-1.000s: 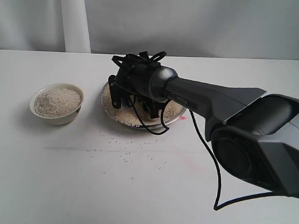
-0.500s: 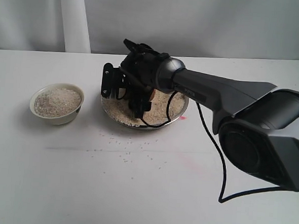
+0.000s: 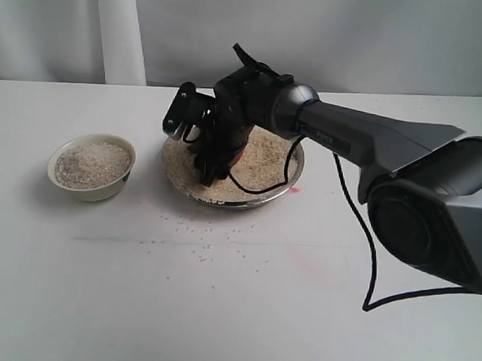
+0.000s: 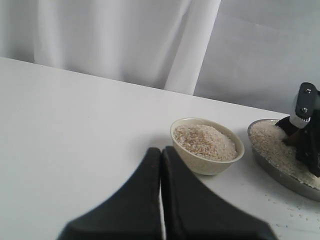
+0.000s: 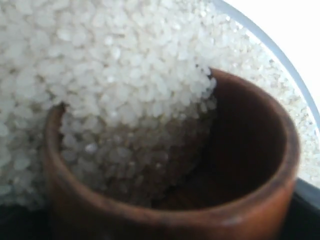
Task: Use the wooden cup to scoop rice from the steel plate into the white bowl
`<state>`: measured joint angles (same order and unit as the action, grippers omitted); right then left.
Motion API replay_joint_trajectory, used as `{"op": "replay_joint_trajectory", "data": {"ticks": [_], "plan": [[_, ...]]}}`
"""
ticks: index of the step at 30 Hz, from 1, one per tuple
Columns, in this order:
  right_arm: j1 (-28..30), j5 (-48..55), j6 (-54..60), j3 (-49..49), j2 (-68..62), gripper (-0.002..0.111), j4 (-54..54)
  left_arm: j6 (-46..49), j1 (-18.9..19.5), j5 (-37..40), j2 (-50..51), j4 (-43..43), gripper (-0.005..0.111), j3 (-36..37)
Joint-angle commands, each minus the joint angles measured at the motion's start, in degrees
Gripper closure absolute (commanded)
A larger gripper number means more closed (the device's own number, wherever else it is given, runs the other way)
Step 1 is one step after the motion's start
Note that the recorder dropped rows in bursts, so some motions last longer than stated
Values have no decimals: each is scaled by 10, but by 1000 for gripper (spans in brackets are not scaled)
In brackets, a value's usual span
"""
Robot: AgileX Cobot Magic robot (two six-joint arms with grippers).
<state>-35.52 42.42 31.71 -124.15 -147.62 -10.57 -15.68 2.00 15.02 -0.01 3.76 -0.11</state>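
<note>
A: Since a second ago the right pincer (image 3: 196, 141) has rolled and swung left over the steel plate (image 3: 260, 201), clamped on the wooden cup (image 3: 238, 149).
B: White bowl (image 3: 93, 189)?
A: Left of the plate, heaped with rice (image 3: 91, 163); loose grains dot the bench (image 3: 217, 310).
B: Left wrist?
A: Left pincer (image 4: 160, 151) pressed together, empty, the bowl beyond its tips.
B: Right wrist?
A: Cup tilted into the plate's rice, grains spilling inside.

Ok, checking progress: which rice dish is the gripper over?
The steel plate, wide and shiny: the right gripper holds the wooden cup in its rice. The small white bowl sits apart.
</note>
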Motion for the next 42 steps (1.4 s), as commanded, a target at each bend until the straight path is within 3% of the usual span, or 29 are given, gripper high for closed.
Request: {"op": "replay_joint_trajectory", "data": {"ticks": [1, 6, 14, 19, 42], "plan": [[9, 28, -1, 25, -31, 108, 72, -1, -3, -2, 0, -3, 107, 1], [17, -7, -1, 85, -16, 108, 78, -1, -3, -2, 0, -3, 107, 1], [44, -211, -1, 259, 61, 108, 134, -1, -3, -2, 0, -3, 107, 1], [49, -284, -1, 315, 96, 108, 145, -1, -3, -2, 0, -3, 107, 1], [21, -333, 0, 315, 235, 108, 161, -1, -3, -2, 0, -3, 107, 1]]}}
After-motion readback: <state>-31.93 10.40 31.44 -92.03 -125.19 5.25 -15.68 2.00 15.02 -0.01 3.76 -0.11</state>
